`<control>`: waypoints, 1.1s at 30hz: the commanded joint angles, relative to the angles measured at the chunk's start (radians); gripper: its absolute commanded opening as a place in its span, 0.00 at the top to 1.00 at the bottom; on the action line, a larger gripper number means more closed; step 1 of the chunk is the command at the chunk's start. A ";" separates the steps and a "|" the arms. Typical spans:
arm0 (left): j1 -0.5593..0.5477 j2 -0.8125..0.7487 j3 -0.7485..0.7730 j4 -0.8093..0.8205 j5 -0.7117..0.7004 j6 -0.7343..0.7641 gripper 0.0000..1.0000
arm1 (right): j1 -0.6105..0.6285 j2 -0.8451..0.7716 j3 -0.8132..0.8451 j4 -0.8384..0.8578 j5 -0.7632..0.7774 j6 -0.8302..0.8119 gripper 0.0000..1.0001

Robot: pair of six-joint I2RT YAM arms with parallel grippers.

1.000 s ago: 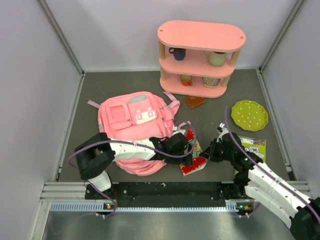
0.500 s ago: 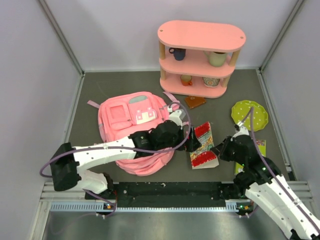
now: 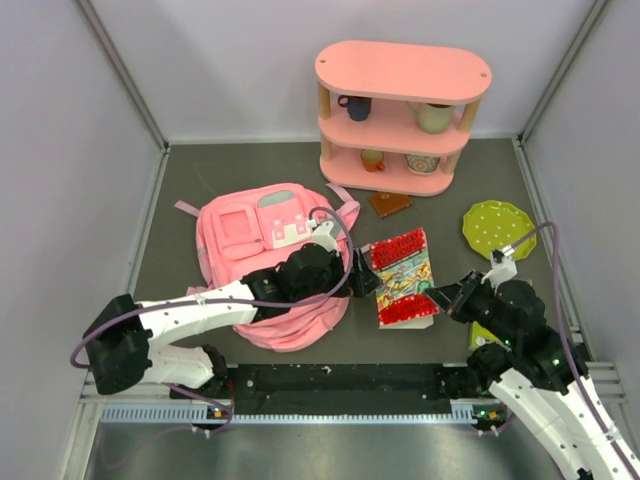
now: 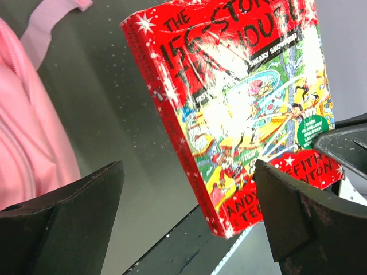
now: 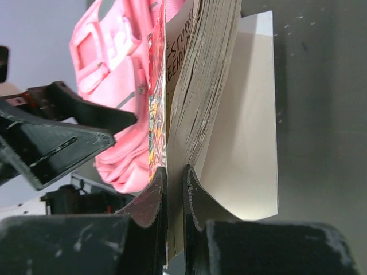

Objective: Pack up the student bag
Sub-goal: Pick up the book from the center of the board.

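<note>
**A:** Start at the jaws. What have they got?

**B:** The right jaws are clamped on the near edge of the red paperback (image 3: 402, 278). The right wrist view shows them pinching the front cover and a wad of pages, while the back cover splays off to one side. The left jaws gape wide and hold nothing. The book sits ahead of them, framed between the two fingers and apart from both as far as I can tell.

**A:** And the student bag?

**B:** The student bag (image 3: 262, 250) lies on the dark bench (image 3: 200, 180), left of centre, with its front pockets facing up. The left arm reaches across its lower right side, and the book is just to the right of it, between the bag and the right arm.

**A:** So how far along is the packing?

**B:** Early, I'd judge. The book is outside the bag, and I see nothing that is plainly packed. No opening shows either (the mouth may be under the left arm or turned away, I cannot tell). What remains is getting the bag open and the book inside.

**A:** Anything else waiting?

**B:** Perhaps. A small brown thing (image 3: 389, 203) and a green spotted plate (image 3: 498, 230) lie near the pink shelf (image 3: 400, 70), which carries cups. Whether any of that belongs in the bag, I can't say.
</note>
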 commanded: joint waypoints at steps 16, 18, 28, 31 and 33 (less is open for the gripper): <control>0.045 -0.038 -0.177 0.576 0.114 -0.093 0.01 | 0.008 -0.149 -0.115 0.420 -0.284 0.290 1.00; 0.045 -0.043 -0.180 0.605 0.114 -0.090 0.01 | 0.008 -0.133 -0.128 0.433 -0.310 0.287 1.00; 0.058 -0.122 -0.177 0.518 0.084 -0.058 0.97 | 0.006 -0.001 -0.143 0.404 -0.329 0.227 1.00; 0.061 -0.192 -0.194 0.455 0.007 -0.046 1.00 | 0.006 0.007 -0.122 0.317 -0.251 0.198 0.83; 0.064 -0.242 -0.205 0.382 -0.036 -0.039 1.00 | 0.006 0.007 -0.111 0.283 -0.215 0.186 0.52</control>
